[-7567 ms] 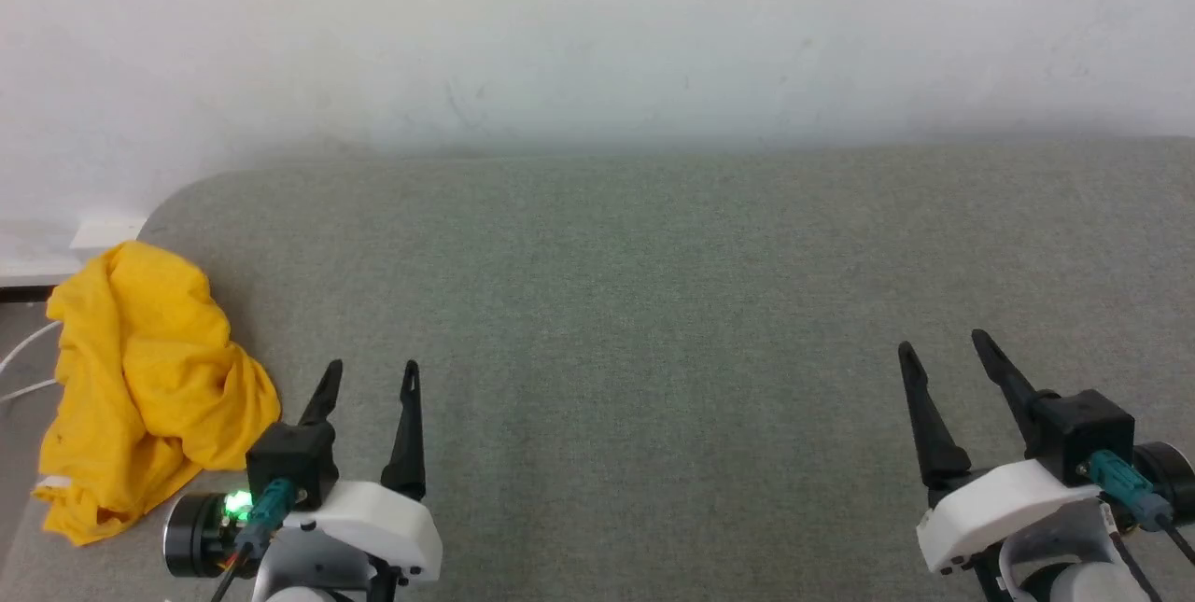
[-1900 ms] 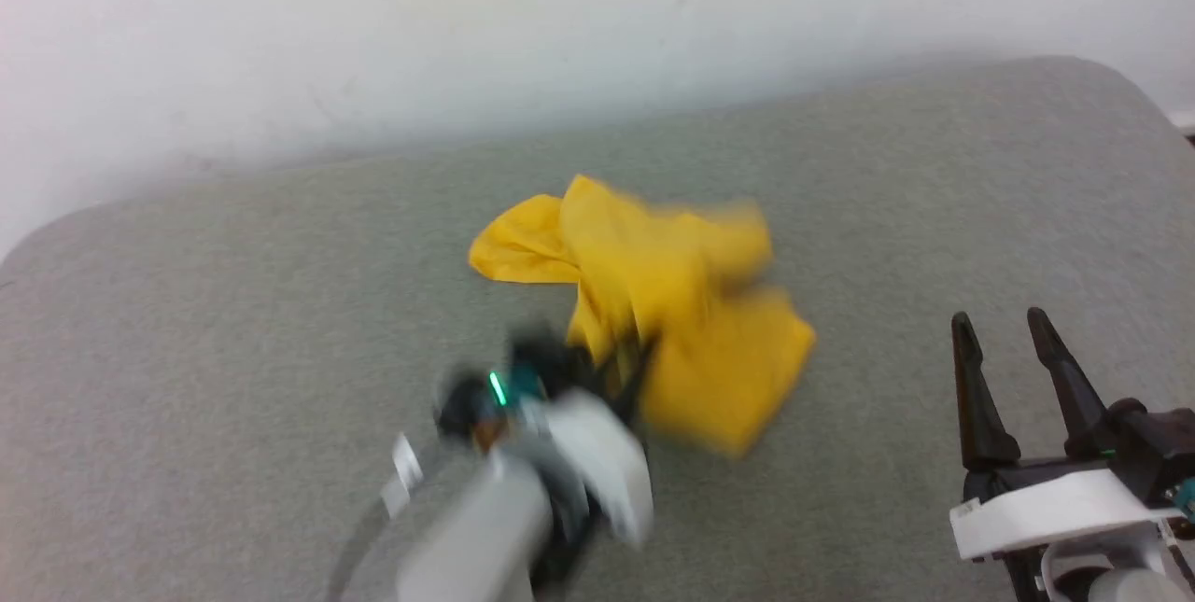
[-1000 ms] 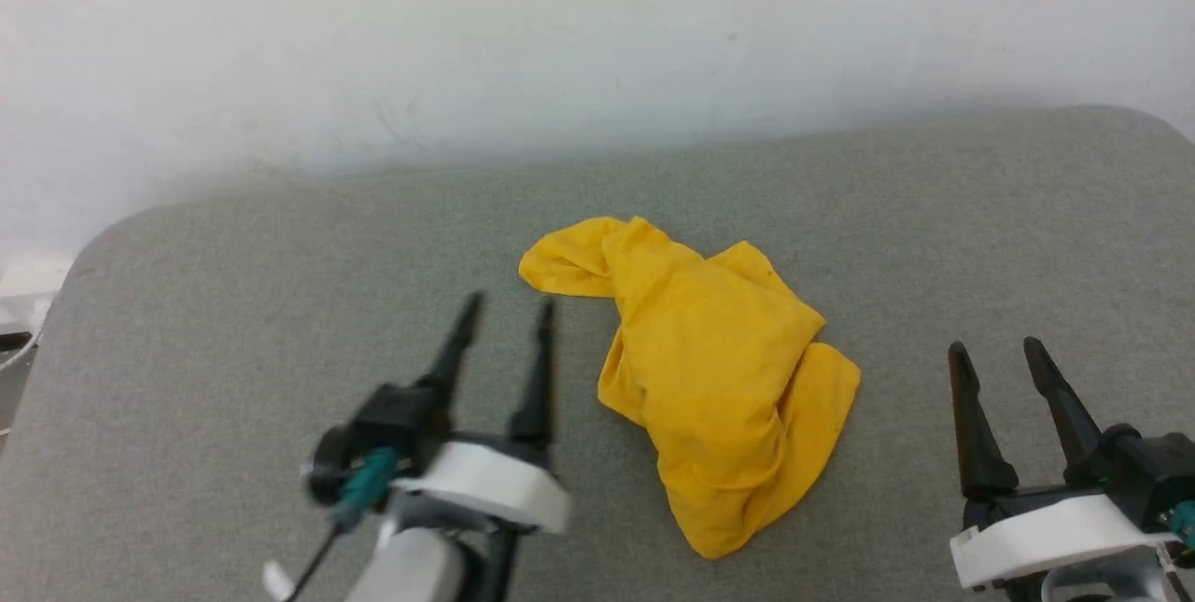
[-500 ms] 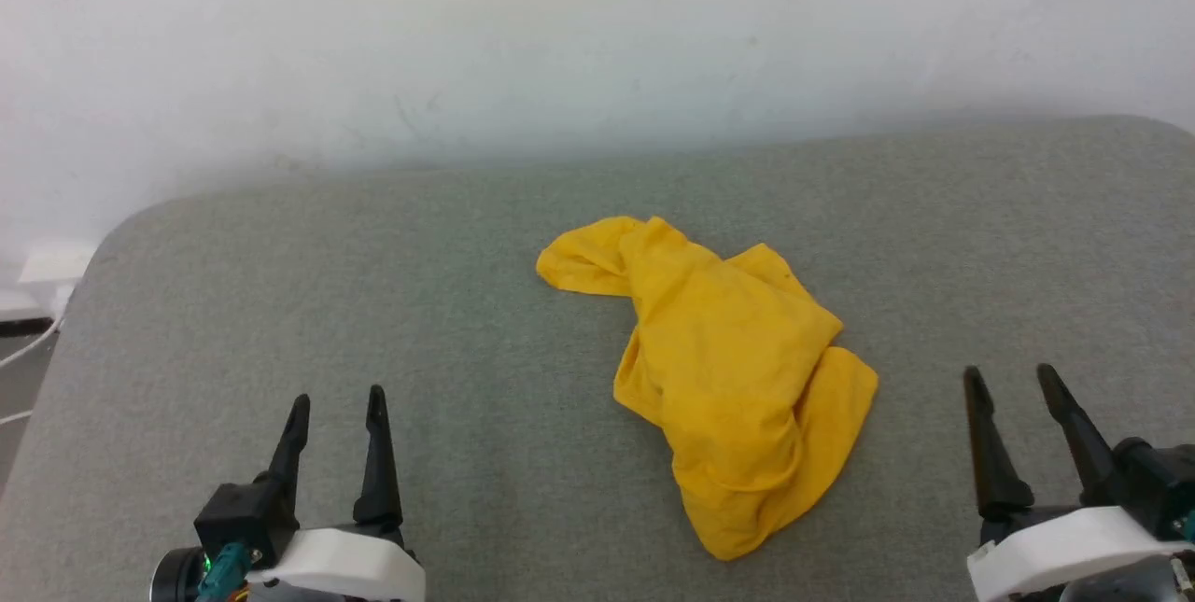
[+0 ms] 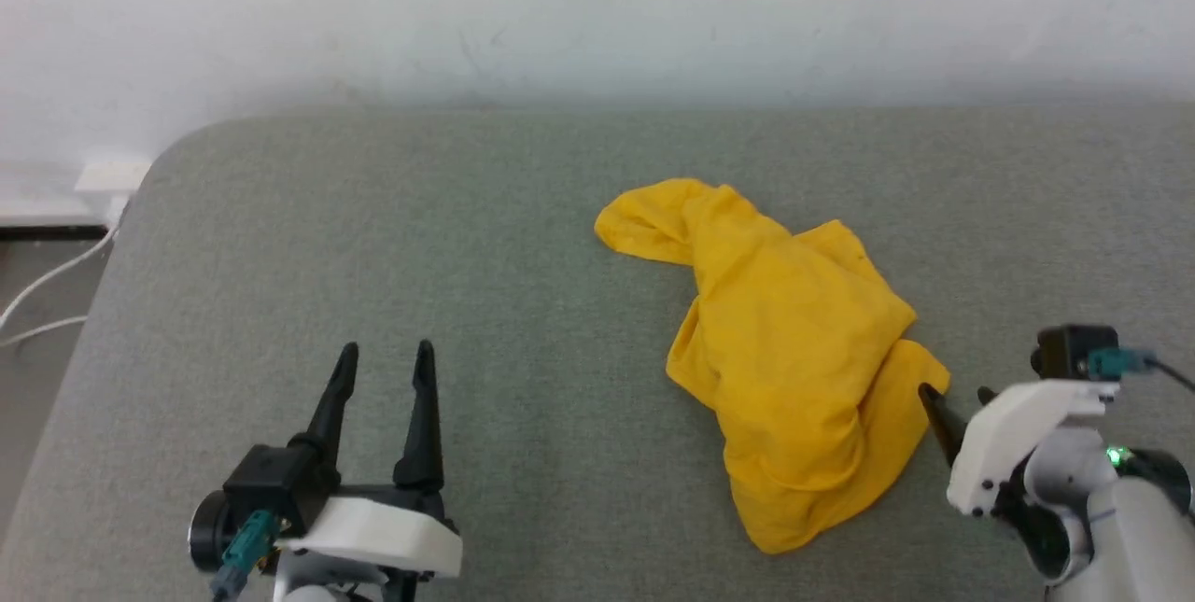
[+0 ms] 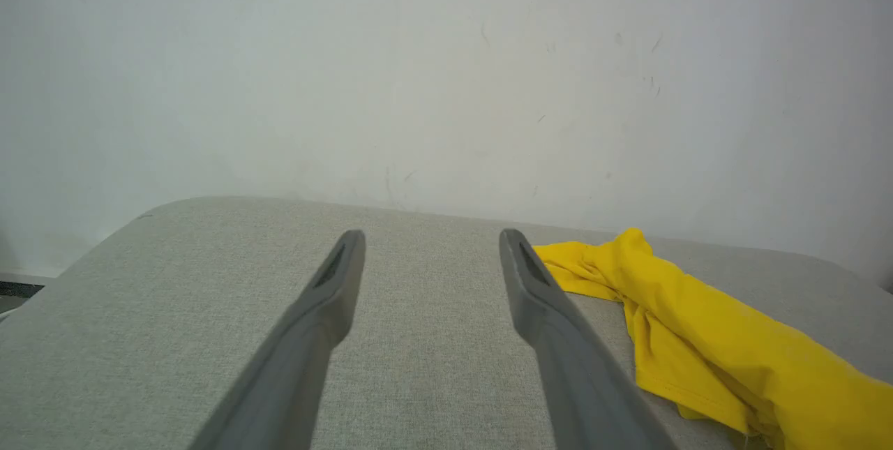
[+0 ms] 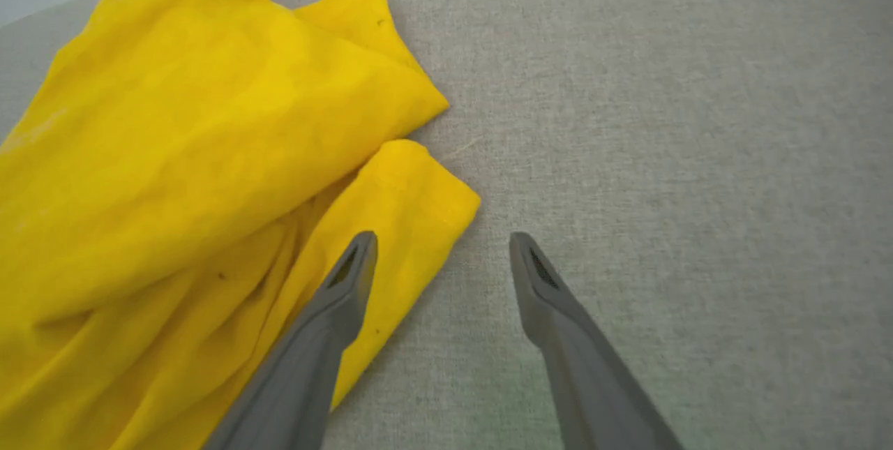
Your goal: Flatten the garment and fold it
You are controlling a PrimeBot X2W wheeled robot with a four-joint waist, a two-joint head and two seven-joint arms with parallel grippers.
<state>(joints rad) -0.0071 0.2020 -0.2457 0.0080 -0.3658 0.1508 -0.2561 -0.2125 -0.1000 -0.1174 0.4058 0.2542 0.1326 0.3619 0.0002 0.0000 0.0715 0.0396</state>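
Both the left gripper (image 5: 386,347) and right gripper (image 7: 443,237) are held spread, empty; the garment (image 5: 794,331) is seen crumpled, plain yellow, centre-right.

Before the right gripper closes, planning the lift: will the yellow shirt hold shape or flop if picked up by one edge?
Probably floppy: the garment lies crumpled in soft folds on the grey cushion. Likely light, as its thin edges lie flat. It may drag, not slide, on that rough weave.
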